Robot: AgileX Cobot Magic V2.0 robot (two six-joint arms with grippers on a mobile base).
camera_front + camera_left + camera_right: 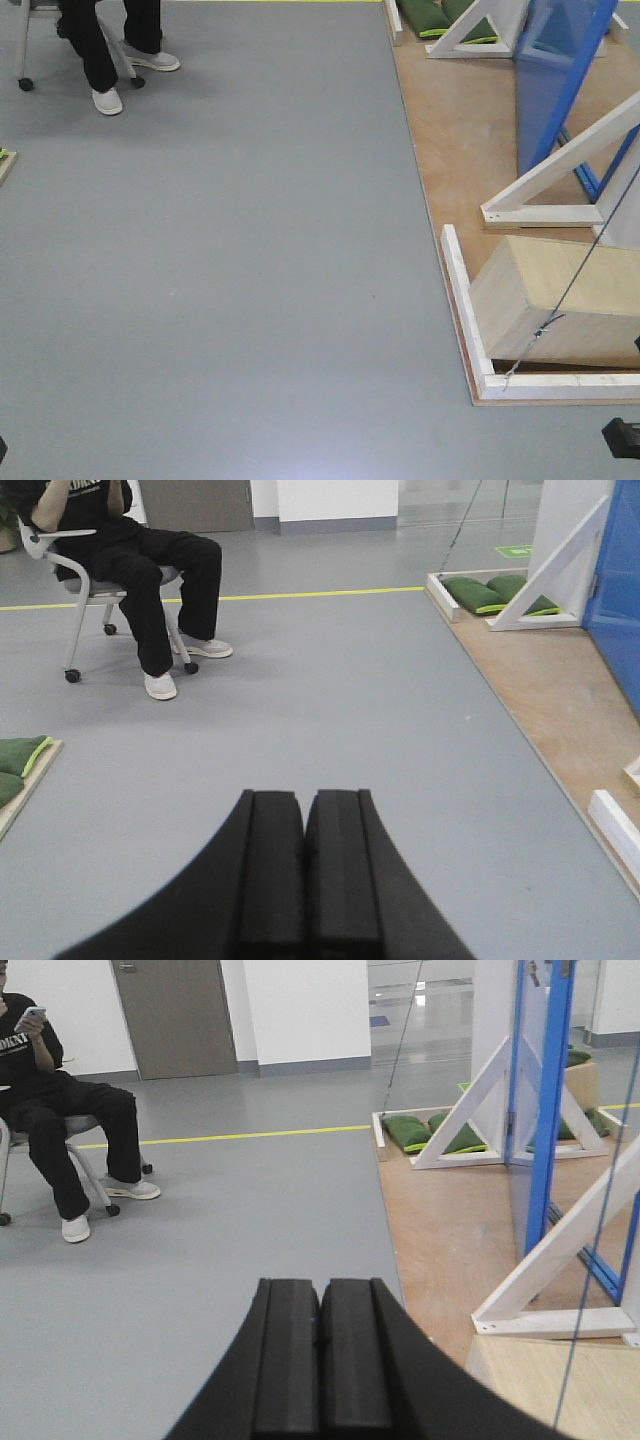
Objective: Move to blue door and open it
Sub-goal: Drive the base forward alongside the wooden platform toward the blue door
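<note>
The blue door [548,85] stands upright on a wooden platform [450,130] at the far right of the front view, between white braces. In the right wrist view the door [545,1110] is nearly edge-on, ahead and to the right. Its blue face [618,590] shows at the right edge of the left wrist view. No handle shows clearly. My left gripper [305,810] is shut and empty over the grey floor. My right gripper [320,1295] is shut and empty, some way short of the door.
White frame braces [560,1250] and a pale wooden box [560,300] stand on the platform near me, and a thin cable [570,285] crosses the box. Green sandbags [420,1130] lie beyond. A person sits on a wheeled chair [130,570] at far left.
</note>
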